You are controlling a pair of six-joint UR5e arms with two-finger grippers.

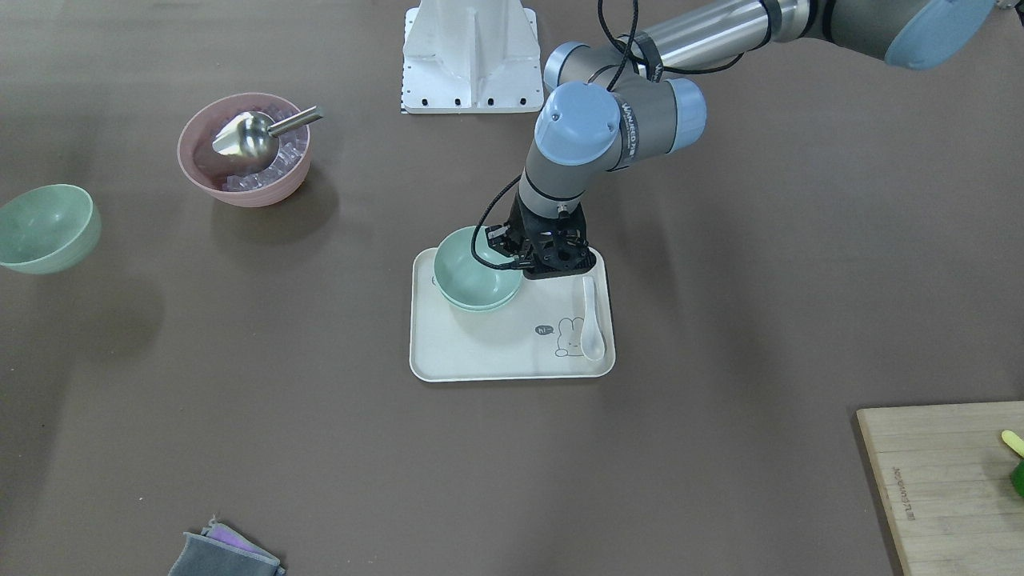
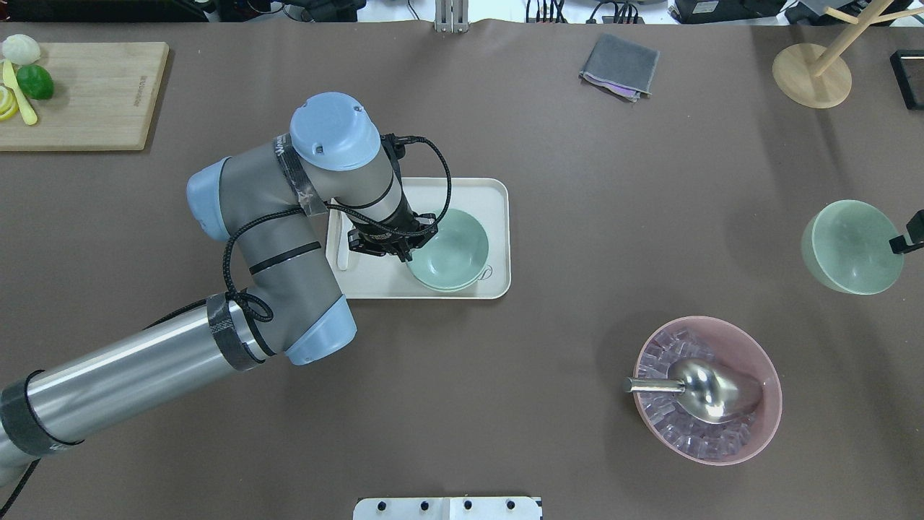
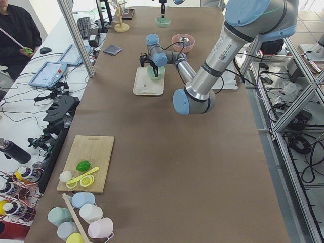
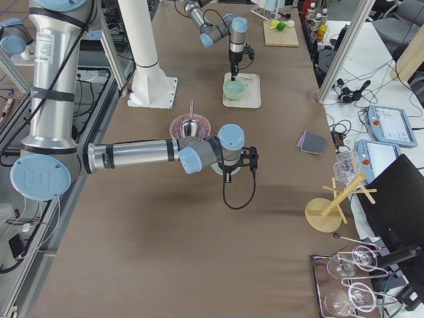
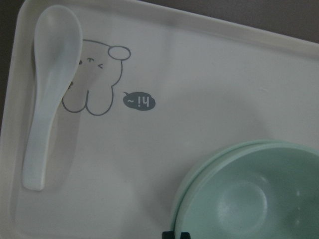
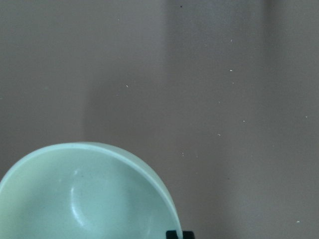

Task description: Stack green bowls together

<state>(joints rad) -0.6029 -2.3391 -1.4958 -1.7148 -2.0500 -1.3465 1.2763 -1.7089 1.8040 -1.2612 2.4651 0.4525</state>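
Observation:
Two green bowls (image 2: 447,249) sit nested on the cream tray (image 2: 462,195), also shown in the front view (image 1: 476,276) and the left wrist view (image 5: 249,199). My left gripper (image 2: 408,249) is shut on the rim of the top green bowl, at the side nearest the tray's middle. The third green bowl (image 2: 852,245) hangs tilted above the table at the far right, also seen in the front view (image 1: 44,228) and the right wrist view (image 6: 84,199). My right gripper (image 2: 902,244) is shut on its rim.
A white spoon (image 1: 592,316) lies on the tray beside a rabbit drawing. A pink bowl (image 2: 707,390) with ice and a metal scoop stands near the right front. A cutting board (image 2: 79,94), a grey cloth (image 2: 619,66) and a wooden stand (image 2: 812,72) lie at the back.

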